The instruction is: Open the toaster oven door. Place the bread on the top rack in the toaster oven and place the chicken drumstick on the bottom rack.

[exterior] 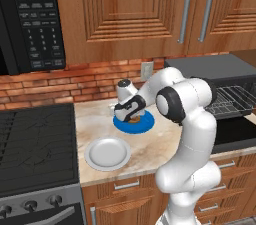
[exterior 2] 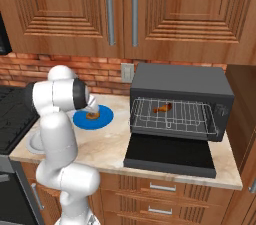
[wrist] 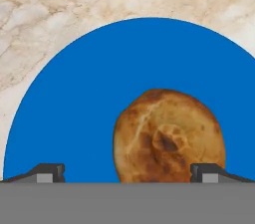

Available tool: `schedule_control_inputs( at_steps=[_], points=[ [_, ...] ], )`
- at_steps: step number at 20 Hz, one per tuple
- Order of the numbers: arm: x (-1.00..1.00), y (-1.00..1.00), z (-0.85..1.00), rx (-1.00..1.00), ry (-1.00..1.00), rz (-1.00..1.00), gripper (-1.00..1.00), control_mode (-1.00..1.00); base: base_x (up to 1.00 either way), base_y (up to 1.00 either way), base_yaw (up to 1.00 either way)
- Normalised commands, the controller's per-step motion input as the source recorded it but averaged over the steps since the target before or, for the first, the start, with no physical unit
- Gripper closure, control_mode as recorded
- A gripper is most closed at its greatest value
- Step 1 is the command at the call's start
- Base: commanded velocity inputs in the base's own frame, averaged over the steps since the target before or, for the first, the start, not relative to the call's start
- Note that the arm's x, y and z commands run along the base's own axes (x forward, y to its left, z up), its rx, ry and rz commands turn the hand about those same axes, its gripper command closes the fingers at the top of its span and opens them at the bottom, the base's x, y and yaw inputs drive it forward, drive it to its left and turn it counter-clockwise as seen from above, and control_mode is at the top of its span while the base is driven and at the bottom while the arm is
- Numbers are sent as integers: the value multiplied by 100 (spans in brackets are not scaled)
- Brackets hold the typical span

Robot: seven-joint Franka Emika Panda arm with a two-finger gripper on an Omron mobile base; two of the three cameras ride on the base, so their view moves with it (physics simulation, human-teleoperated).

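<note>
The round golden-brown bread [wrist: 168, 137] lies on a blue plate [wrist: 89, 98] on the marble counter. My gripper [wrist: 128, 174] hangs just above it, open, the right fingertip over the bread's right part, the left one over the blue plate clear of the bread, and nothing held. In the base views the gripper [exterior: 131, 114] is low over the blue plate [exterior: 134, 124], and the bread [exterior 2: 92, 115] shows below the hand. The dark grey toaster oven [exterior 2: 182, 86] stands to the right, its door [exterior 2: 170, 154] folded down flat. The chicken drumstick [exterior 2: 162, 108] lies on a wire rack inside; which rack I cannot tell.
A white empty plate [exterior: 107, 153] sits near the counter's front edge, left of the blue plate. A stove [exterior: 35, 144] borders the counter on the left, with a black microwave [exterior: 32, 16] above it. Wooden cabinets [exterior 2: 125, 9] hang overhead.
</note>
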Motion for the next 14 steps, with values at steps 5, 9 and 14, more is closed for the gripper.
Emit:
schedule_control_inputs(
  at_steps=[5, 9, 14],
  points=[
    [27, 1, -24, -2, 0, 0, -100, -100, 0, 0, 0],
    [28, 0, -21, -5, 0, 0, -100, -100, 0, 0, 0],
    [16, 0, -23, -6, 0, 0, -100, -100, 0, 0, 0]
  ],
)
